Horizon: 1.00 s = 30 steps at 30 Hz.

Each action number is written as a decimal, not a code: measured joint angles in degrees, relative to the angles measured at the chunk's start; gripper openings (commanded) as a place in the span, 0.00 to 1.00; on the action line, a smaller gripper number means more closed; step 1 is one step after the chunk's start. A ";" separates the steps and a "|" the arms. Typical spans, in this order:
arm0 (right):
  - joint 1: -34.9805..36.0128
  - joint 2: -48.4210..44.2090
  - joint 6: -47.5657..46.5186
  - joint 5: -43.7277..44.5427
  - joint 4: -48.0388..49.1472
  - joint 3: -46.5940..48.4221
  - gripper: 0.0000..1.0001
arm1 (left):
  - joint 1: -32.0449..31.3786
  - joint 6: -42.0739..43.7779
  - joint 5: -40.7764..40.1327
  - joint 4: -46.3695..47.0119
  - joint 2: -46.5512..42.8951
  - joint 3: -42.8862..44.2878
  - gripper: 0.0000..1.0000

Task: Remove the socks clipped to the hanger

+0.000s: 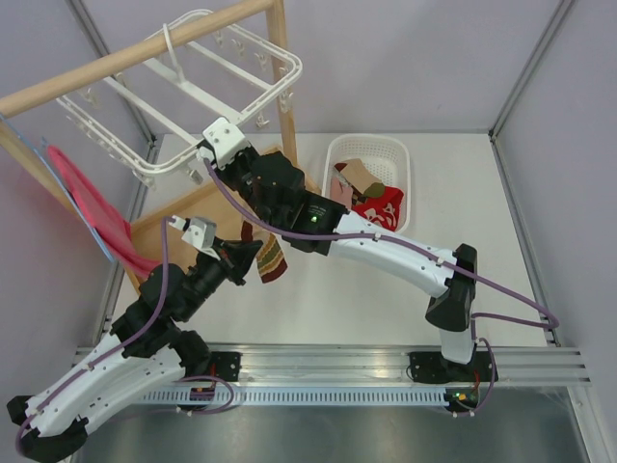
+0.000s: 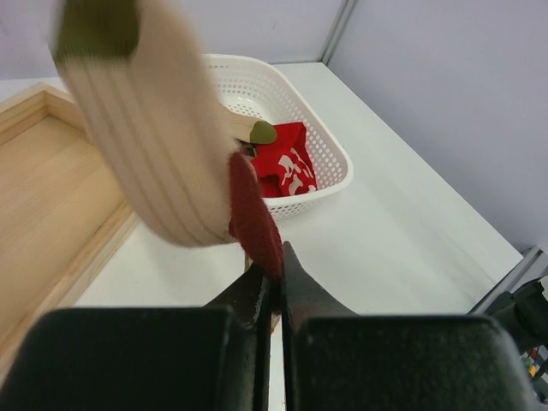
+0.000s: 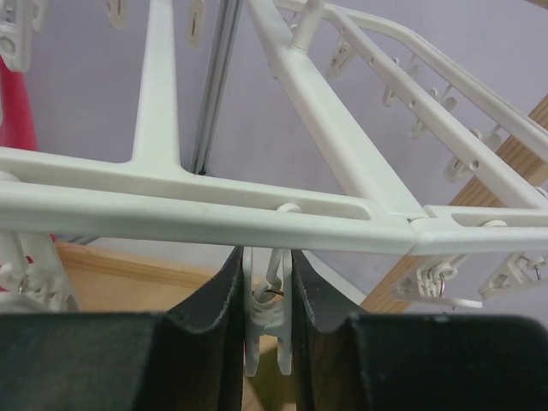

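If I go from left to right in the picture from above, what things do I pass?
Red sheet-like thing → hanging sock → white basket

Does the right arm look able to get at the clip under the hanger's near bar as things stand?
Very likely yes. The right gripper sits just under the hanger bar, its fingers pressed on both sides of the clip.

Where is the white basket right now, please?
Top view: the basket sits right of centre at the table's far edge, beside the wooden post, holding socks.
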 measured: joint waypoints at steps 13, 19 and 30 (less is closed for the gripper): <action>0.00 0.90 -0.02 -1.16 -0.02 0.55 0.01 | -0.55 0.00 -0.63 0.00 0.04 0.00 0.02; 0.00 0.90 0.61 -0.72 0.61 -0.26 0.73 | -0.59 0.00 -1.33 0.00 0.11 0.00 0.02; -0.07 -9.16 2.73 1.68 5.84 -22.18 0.94 | -0.59 0.00 -2.86 -0.02 -0.50 0.00 0.02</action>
